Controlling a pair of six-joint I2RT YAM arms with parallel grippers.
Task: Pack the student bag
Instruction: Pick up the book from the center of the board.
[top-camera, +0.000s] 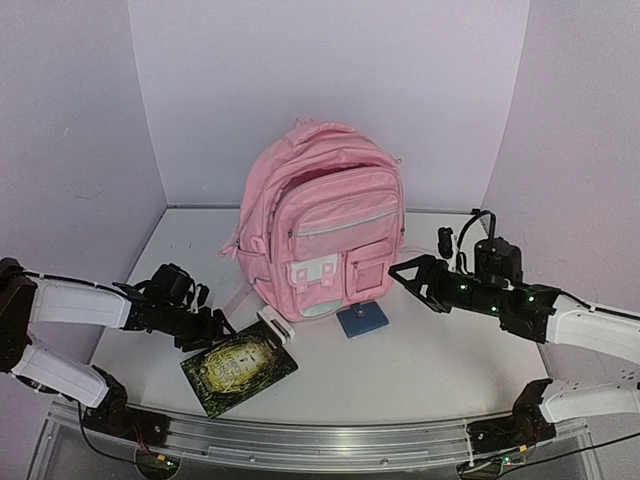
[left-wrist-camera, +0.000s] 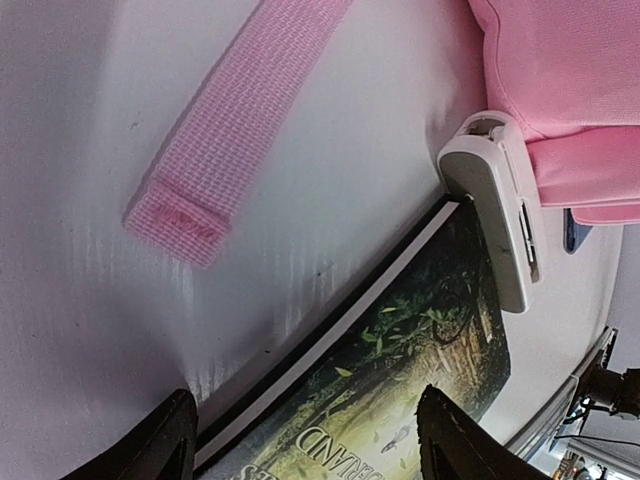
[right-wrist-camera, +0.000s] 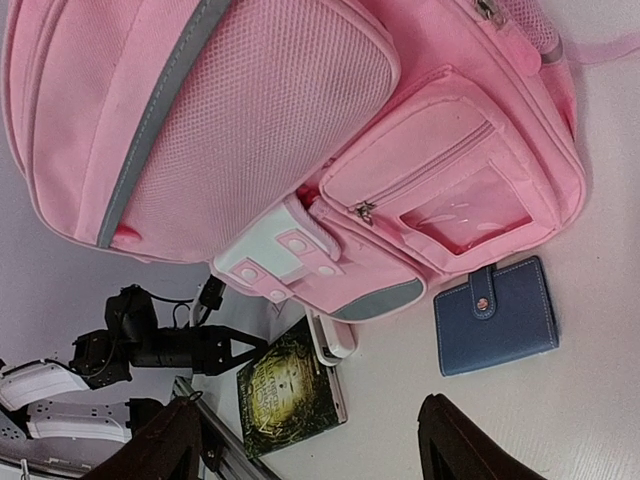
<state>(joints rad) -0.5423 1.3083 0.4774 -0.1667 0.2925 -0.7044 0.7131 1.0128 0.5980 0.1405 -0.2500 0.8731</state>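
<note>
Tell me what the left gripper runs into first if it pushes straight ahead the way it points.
Probably the dark book, lying just ahead of the left gripper, between its open fingers; the white case comes after. Its height above the book is unclear.

White shells clad the left arm (top-camera: 75, 303) and right arm (top-camera: 590, 325); the left end effector (top-camera: 222, 327) and right end effector (top-camera: 395, 272) were black and angular.

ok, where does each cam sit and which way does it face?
Top external: above, behind the bases, facing the student bag; left gripper and right gripper show.
Left wrist: low over the table, facing book and pink strap; own fingers at bottom.
Right wrist: facing the bag's front and blue wallet; own fingers, left gripper show.
Shared: all three see the book.
</note>
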